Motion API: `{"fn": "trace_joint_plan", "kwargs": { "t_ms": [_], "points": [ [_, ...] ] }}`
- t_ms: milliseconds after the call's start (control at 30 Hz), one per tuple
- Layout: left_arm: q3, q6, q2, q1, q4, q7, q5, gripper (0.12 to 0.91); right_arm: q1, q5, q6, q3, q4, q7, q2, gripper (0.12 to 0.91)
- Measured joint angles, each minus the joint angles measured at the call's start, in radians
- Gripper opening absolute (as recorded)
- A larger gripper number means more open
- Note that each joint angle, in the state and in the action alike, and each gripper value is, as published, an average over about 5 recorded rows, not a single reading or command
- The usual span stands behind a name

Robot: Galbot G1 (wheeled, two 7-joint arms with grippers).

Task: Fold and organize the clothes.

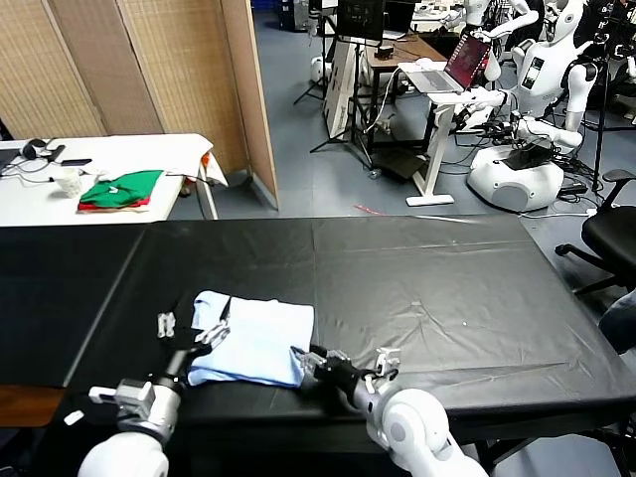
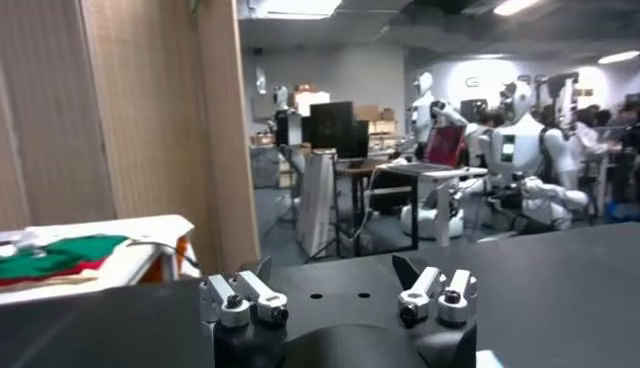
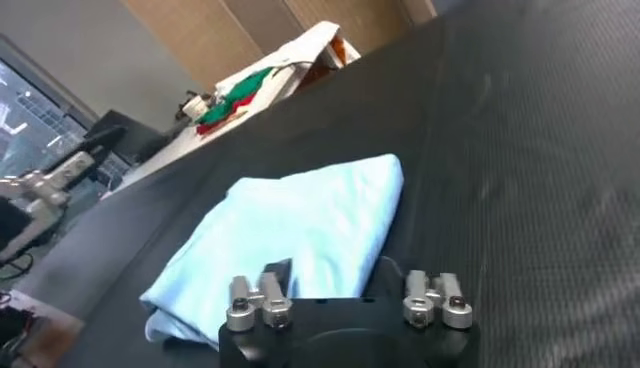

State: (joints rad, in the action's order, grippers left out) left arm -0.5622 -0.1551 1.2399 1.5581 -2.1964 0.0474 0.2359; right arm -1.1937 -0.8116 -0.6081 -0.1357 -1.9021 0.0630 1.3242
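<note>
- Near the black table's (image 1: 447, 288) front edge, the left gripper (image 1: 195, 326) is standing wide, holding nothing.
- Opposite, the right gripper (image 1: 304, 362) is touching the folded pale sky-blue T-shirt (image 1: 260, 341); its grip I cannot tell.
- Green-and-red folded garments (image 1: 121, 189) are lying far back.

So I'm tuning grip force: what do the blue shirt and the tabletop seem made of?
The T-shirt looks like thin, soft matte knit, probably cotton: it lies in limp rounded folds with no shine. The table is covered by a black sheet with a fine woven texture and faint creases, possibly coated fabric or vinyl.
</note>
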Motion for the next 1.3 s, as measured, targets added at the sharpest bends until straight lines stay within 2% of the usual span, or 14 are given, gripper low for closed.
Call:
{"fn": "trace_joint_plan", "kwargs": {
  "t_ms": [167, 267, 400, 533, 733, 833, 1033, 1167, 1233, 1300],
  "points": [
    [-0.025, 0.008, 0.01, 0.021, -0.015, 0.0, -0.005, 0.907, 0.005, -0.004, -0.015, -0.012, 0.0, 0.014, -0.008, 0.234],
    [-0.033, 0.014, 0.016, 0.029, -0.019, 0.0, -0.008, 0.907, 0.005, -0.008, -0.044, -0.027, -0.012, 0.022, -0.02, 0.146],
    [-0.043, 0.021, 0.027, 0.042, -0.02, 0.001, -0.008, 0.907, 0.0, -0.012, -0.099, -0.063, -0.044, 0.042, -0.053, 0.141],
    [-0.048, 0.025, 0.036, 0.049, -0.011, 0.003, -0.005, 0.907, -0.003, -0.002, -0.128, -0.128, -0.085, 0.067, -0.112, 0.141],
    [-0.045, 0.015, 0.037, 0.048, -0.002, 0.019, 0.005, 0.907, -0.009, 0.043, -0.128, -0.237, -0.12, 0.06, -0.2, 0.143],
    [-0.044, 0.023, 0.03, 0.052, 0.0, 0.025, 0.02, 0.907, -0.024, 0.071, -0.128, -0.273, -0.138, 0.049, -0.224, 0.212],
    [-0.045, 0.075, 0.011, 0.071, 0.01, 0.025, 0.049, 0.907, -0.087, 0.143, -0.128, -0.319, -0.199, 0.024, -0.231, 0.566],
    [-0.038, 0.051, 0.001, 0.091, 0.001, 0.034, 0.058, 0.907, -0.153, 0.21, -0.125, -0.341, -0.248, 0.022, -0.219, 0.809],
    [-0.034, 0.038, -0.006, 0.105, -0.011, 0.042, 0.062, 0.907, -0.197, 0.26, -0.095, -0.347, -0.273, 0.026, -0.21, 0.869],
    [-0.033, 0.032, -0.013, 0.124, -0.022, 0.044, 0.064, 0.907, -0.249, 0.316, -0.031, -0.347, -0.298, 0.033, -0.2, 0.899]
  ]
}}
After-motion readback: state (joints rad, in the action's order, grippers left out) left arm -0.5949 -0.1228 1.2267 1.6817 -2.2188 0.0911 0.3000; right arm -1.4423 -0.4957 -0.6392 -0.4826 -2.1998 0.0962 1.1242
